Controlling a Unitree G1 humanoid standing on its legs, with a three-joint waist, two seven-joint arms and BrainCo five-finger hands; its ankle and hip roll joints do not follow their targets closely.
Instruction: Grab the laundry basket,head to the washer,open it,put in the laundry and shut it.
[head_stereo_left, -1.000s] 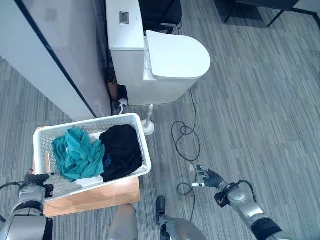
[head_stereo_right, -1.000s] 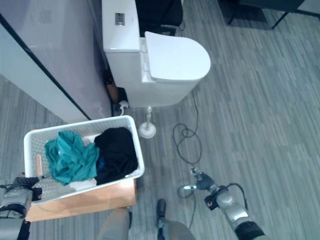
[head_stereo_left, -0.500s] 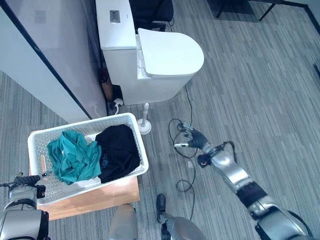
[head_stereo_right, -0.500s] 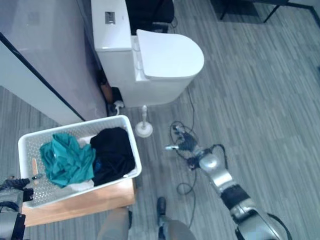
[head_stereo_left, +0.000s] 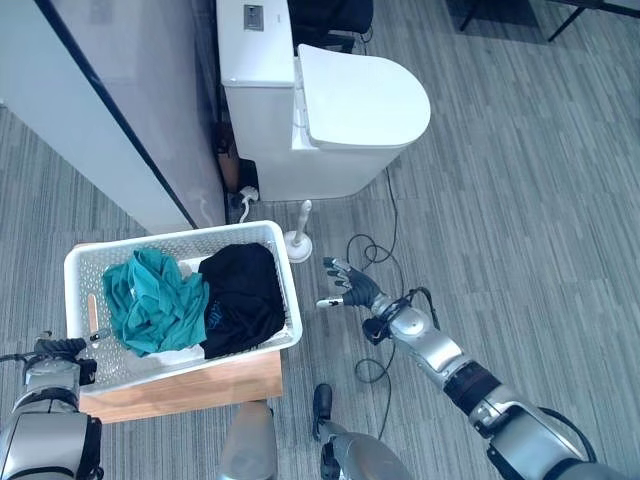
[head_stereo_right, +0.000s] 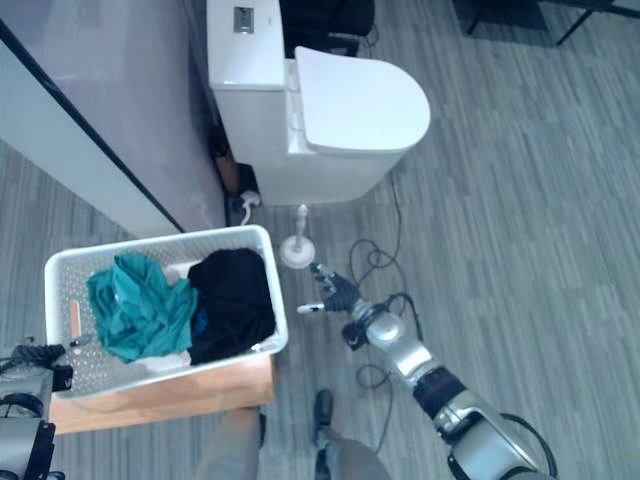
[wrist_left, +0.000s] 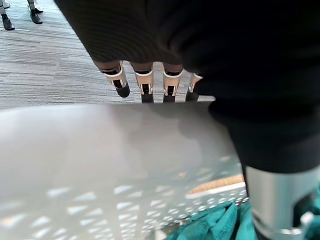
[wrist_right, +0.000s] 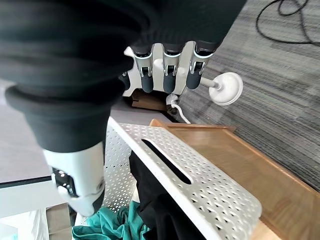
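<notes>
Reaching with spread fingers, right hand (head_stereo_left: 349, 286) nears laundry basket (head_stereo_left: 283, 278).

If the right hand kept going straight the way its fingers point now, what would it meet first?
Most likely the near end wall of the white laundry basket, around its slotted handle. The right hand is open beside that end, apart from it, fingers aimed toward it. Depth is unclear; it might pass above the rim.

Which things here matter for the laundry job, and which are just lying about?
For the job: laundry basket, teal garment, black garment, left hand, right hand.

Lying about: toilet, toilet brush, wooden stand.
</notes>
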